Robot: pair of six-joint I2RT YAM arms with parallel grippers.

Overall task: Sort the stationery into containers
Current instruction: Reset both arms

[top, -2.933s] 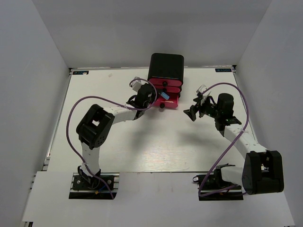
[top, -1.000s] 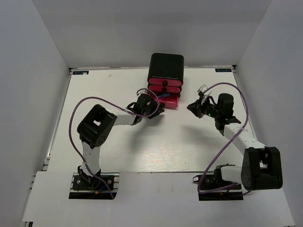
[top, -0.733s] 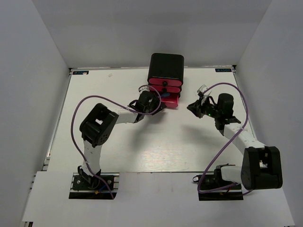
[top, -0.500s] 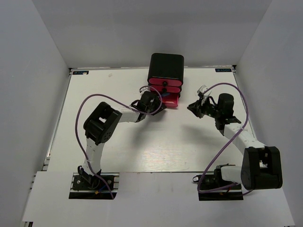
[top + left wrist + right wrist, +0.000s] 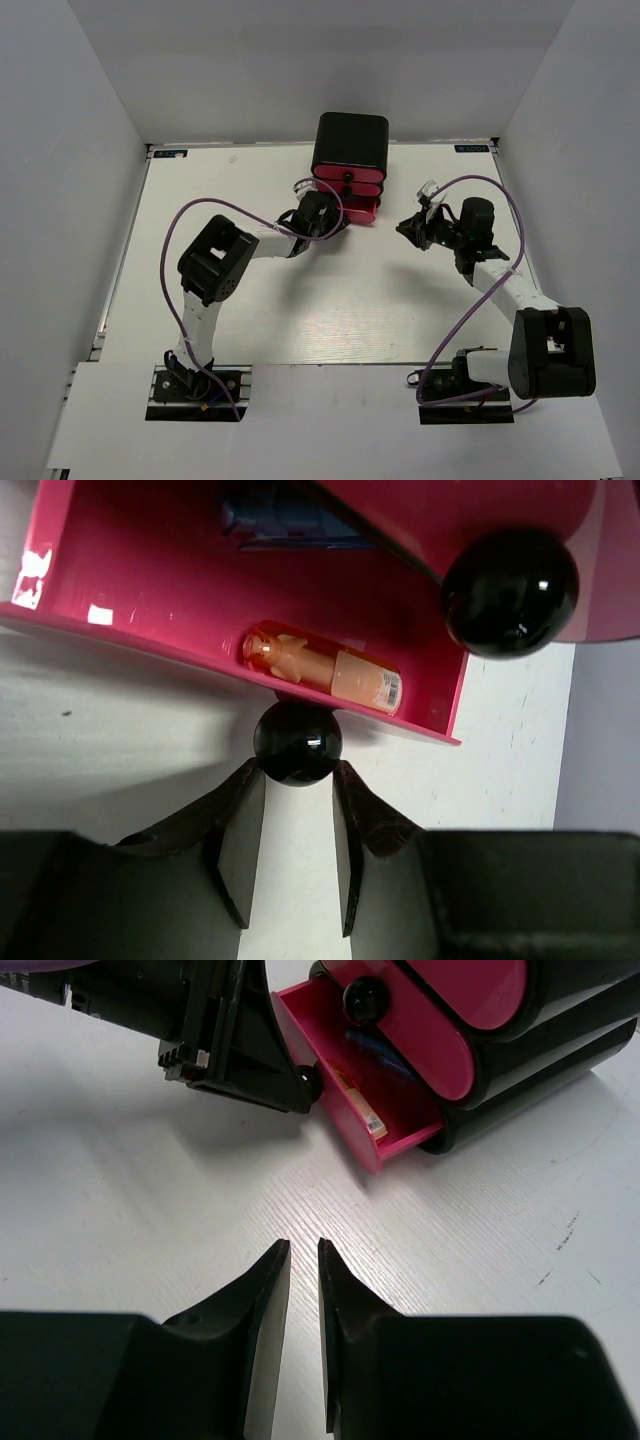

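Note:
The black cabinet [image 5: 351, 140] holds three pink drawers. Its bottom drawer [image 5: 150, 590] is pulled out. In it lie an orange capsule-shaped piece [image 5: 320, 670] and a blue piece [image 5: 290, 525]. My left gripper [image 5: 297, 775] is part open, with this drawer's black knob [image 5: 297, 742] at its fingertips. In the top view the left gripper [image 5: 333, 219] is at the drawer front [image 5: 362, 211]. My right gripper [image 5: 303, 1245] hovers over bare table right of the cabinet, its jaws a narrow gap apart and holding nothing. From there I see the open drawer [image 5: 385, 1120] and the orange piece [image 5: 360, 1105].
The middle drawer's knob [image 5: 510, 590] juts out just above the open drawer, close to my left fingers. White walls enclose the table [image 5: 300, 300] on three sides. My right gripper [image 5: 408, 228] is a short way right of the drawers.
My left gripper has slid up to the bottom drawer's knob and opened its jaws a little wider. The right arm has barely moved.

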